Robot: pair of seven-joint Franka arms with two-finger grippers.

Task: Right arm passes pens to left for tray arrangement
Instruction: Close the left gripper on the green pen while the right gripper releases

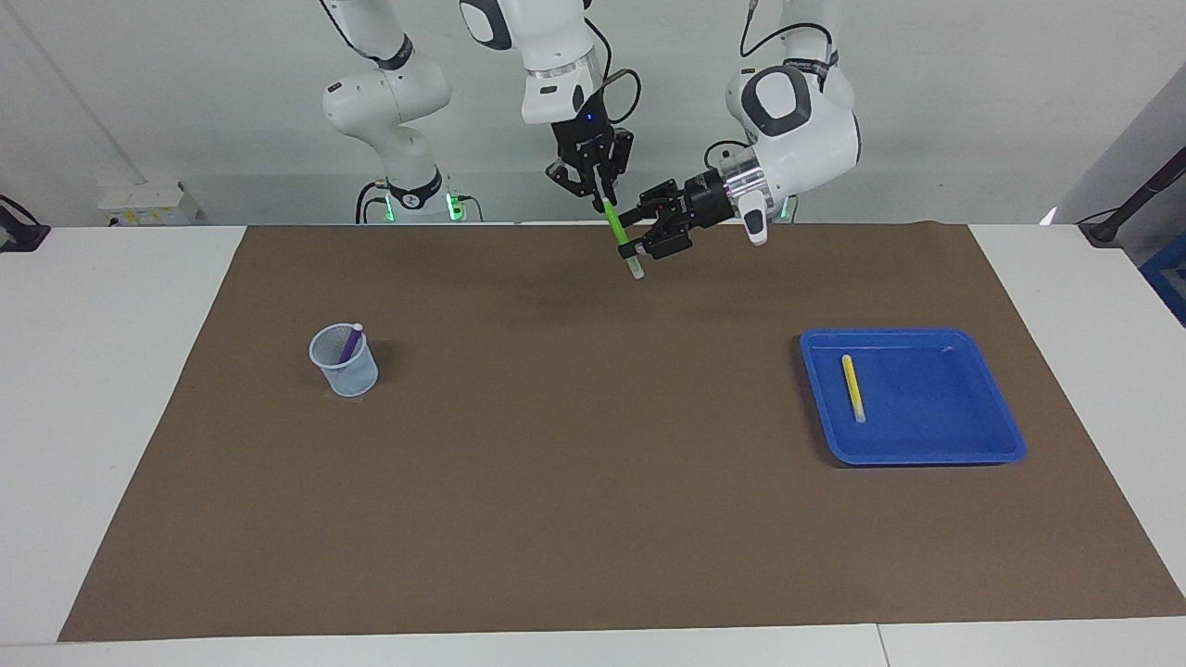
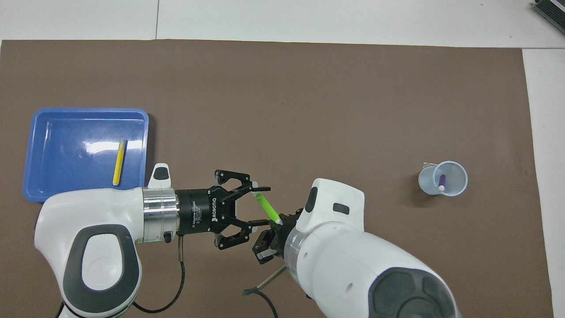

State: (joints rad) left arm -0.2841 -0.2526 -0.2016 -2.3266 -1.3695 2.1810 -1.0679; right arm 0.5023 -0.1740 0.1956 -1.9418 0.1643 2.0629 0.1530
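Green pen (image 1: 616, 228) is gripped at its top by the clenched right gripper (image 1: 602, 196) over the brown mat (image 1: 593, 519); "ROBOTIQ" is read on the left gripper (image 2: 261, 205), fingers (image 2: 262, 188) part-spread around the pen's lower end, contact unclear. Yellow pen (image 1: 852, 387) is seen in the blue tray (image 1: 964, 449), purple pen (image 1: 351, 342) in the cup (image 1: 345, 371)

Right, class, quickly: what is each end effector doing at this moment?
Right end effector: shut on the green pen, held above the mat.
Left end effector: open around the green pen's lower part, not yet gripping.
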